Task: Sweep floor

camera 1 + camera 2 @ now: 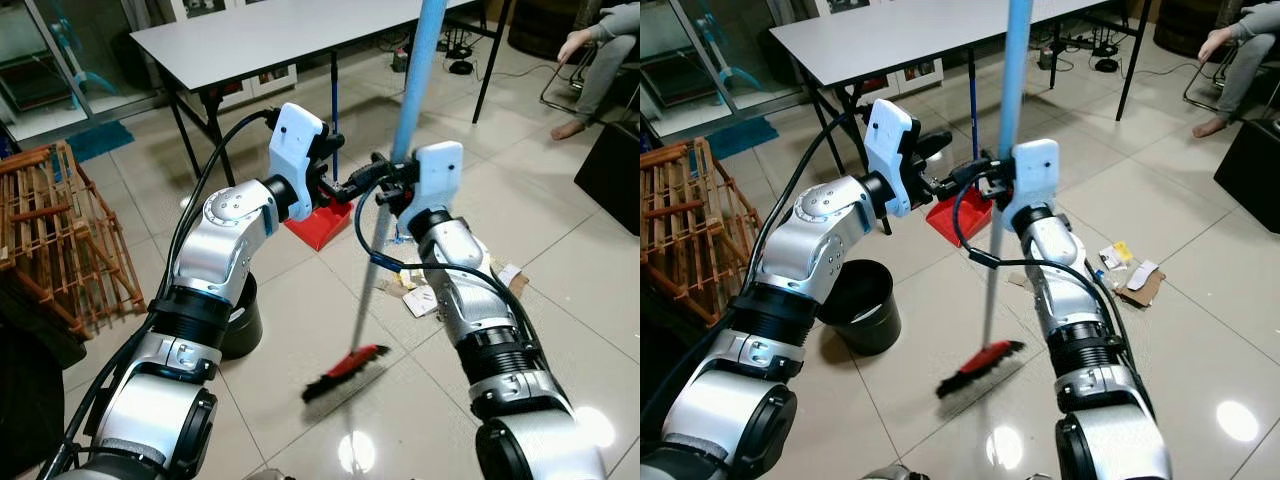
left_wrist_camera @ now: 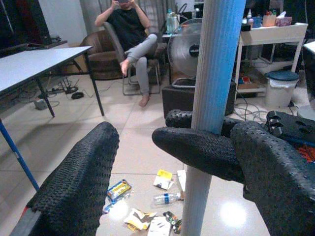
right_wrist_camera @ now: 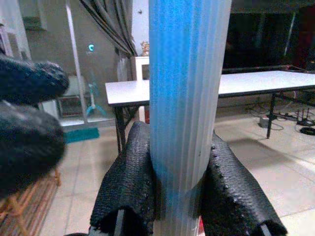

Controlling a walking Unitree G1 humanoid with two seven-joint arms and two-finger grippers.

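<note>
I have the white table [image 1: 260,35] cut off by the top edge of the head views, and the seated person [image 2: 132,39] reduced there to a leg and hand at the corner, though my left wrist view shows them in a chair. The wooden crate [image 1: 55,240] is cropped on the left. The black bin [image 1: 862,305] sits half hidden behind my left arm. The broom [image 1: 995,200] stands nearly upright between my arms, its pole running out of frame, its red-backed bristles [image 1: 345,372] on the tiles. My right gripper [image 3: 172,196] is clenched around the pole; my left gripper [image 2: 172,162] is spread just beside it, not clamping. The red dustpan [image 1: 958,220] is partly covered. The litter [image 2: 147,206] on the floor includes a plastic bottle and wrappers.
</note>
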